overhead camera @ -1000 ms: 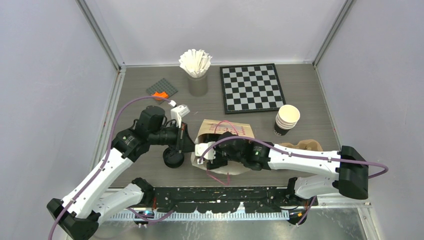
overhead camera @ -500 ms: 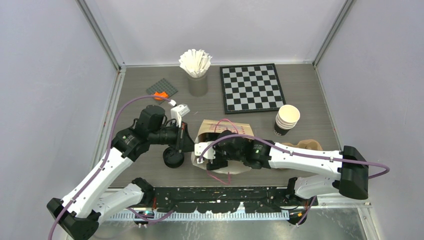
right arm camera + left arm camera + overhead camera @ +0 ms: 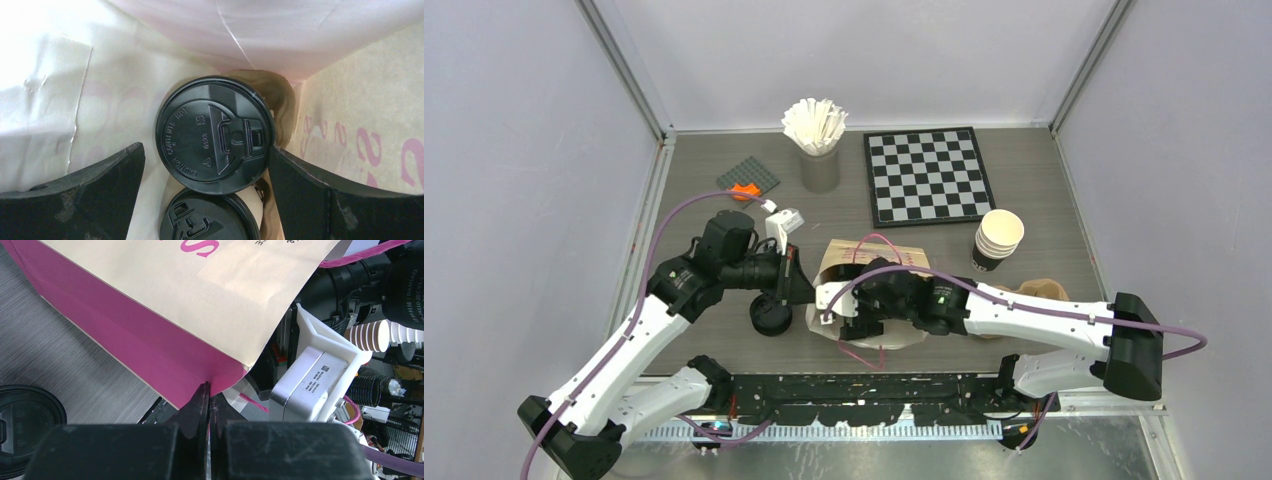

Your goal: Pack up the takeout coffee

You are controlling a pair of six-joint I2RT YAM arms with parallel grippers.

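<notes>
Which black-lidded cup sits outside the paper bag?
None, only spare lids on the table, left of the bag; the two cups sit inside it, below the right gripper.

Black-lidded, upright inside paper bag (image 3: 360, 125): first cup (image 3: 216, 135); second cup (image 3: 210, 220) just beside, at its 6 o'clock. Spare lids (image 3: 771, 318) outside, at bag's 9 o'clock.

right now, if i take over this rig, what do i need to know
Left gripper: shut on the pink side fold of the paper bag.
Right gripper: open inside the bag, jaws either side of a lidded coffee cup.
Second lidded cup next to it, both in a brown pulp carrier.
Left to do: withdraw right arm.
</notes>
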